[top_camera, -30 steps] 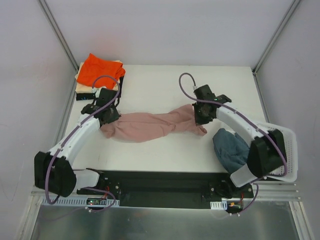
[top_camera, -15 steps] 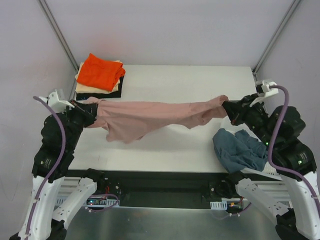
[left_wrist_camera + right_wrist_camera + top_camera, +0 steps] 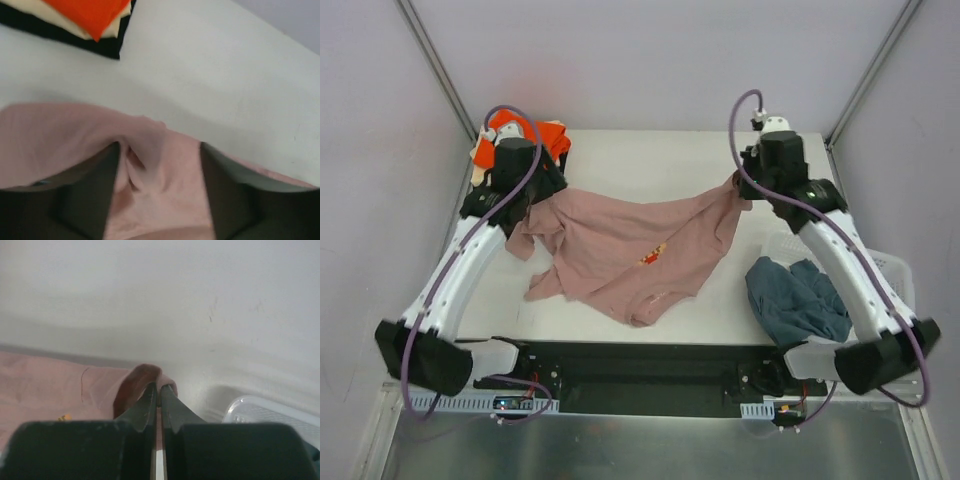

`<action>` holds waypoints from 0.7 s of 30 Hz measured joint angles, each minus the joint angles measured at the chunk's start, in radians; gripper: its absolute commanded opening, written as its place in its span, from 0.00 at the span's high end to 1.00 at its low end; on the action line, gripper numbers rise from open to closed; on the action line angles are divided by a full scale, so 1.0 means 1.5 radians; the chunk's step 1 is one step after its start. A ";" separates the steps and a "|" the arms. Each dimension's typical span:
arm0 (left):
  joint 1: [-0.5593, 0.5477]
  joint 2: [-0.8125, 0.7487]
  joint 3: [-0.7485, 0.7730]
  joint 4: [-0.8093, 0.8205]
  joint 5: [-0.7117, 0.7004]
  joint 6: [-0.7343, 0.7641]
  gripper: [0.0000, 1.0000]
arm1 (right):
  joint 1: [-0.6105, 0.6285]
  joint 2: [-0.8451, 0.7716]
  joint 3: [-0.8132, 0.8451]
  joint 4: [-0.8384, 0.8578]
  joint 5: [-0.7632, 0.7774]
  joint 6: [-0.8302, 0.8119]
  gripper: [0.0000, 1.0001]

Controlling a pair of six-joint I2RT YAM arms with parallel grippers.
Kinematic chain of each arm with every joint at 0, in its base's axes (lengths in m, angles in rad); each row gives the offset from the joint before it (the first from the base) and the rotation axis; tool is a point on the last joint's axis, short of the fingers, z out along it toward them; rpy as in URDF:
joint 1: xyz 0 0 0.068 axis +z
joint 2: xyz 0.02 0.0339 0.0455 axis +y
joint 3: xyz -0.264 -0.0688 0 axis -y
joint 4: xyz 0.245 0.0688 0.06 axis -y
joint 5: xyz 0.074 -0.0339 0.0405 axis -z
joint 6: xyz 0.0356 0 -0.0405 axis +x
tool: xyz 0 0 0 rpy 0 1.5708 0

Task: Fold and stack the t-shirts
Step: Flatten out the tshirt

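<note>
spreading the pink t-shirt flat, mid-frame on the bench. pinches one corner tight in the right claw, upper right; holds the left claw partway apart, cloth loose between. best to lay both corners level and tug wrinkles out. mind the folded stack upper left, the basket and blue t-shirt lower right; open room toward the top edge.

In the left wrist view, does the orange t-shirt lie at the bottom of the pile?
No, the orange t-shirt lies on top, with a cream one under it and a black one at the bottom.
</note>
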State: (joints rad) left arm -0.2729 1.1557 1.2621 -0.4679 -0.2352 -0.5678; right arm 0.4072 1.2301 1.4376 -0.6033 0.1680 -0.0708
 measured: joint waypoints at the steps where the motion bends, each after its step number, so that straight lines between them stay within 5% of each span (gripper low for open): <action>1: 0.005 0.038 0.003 0.007 0.012 0.004 0.12 | -0.004 0.036 0.000 -0.001 0.014 0.003 0.99; 3: 0.019 0.119 0.003 0.009 0.040 0.000 0.01 | -0.014 0.120 0.000 -0.009 0.045 0.010 0.99; 6: 0.034 0.176 -0.022 0.002 0.090 -0.006 0.01 | -0.019 0.207 0.000 -0.036 0.084 0.026 0.99; 13: 0.033 0.087 -0.186 0.006 0.212 -0.033 0.01 | -0.019 0.235 -0.013 -0.065 0.138 0.051 0.99; 21: -0.007 0.004 -0.358 0.005 0.325 -0.094 0.40 | -0.019 0.227 -0.066 -0.068 0.144 0.054 0.99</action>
State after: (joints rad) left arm -0.2836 1.1610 0.7258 -0.4603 0.2523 -0.7086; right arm 0.3790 1.5700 1.3392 -0.7048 0.3843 0.0105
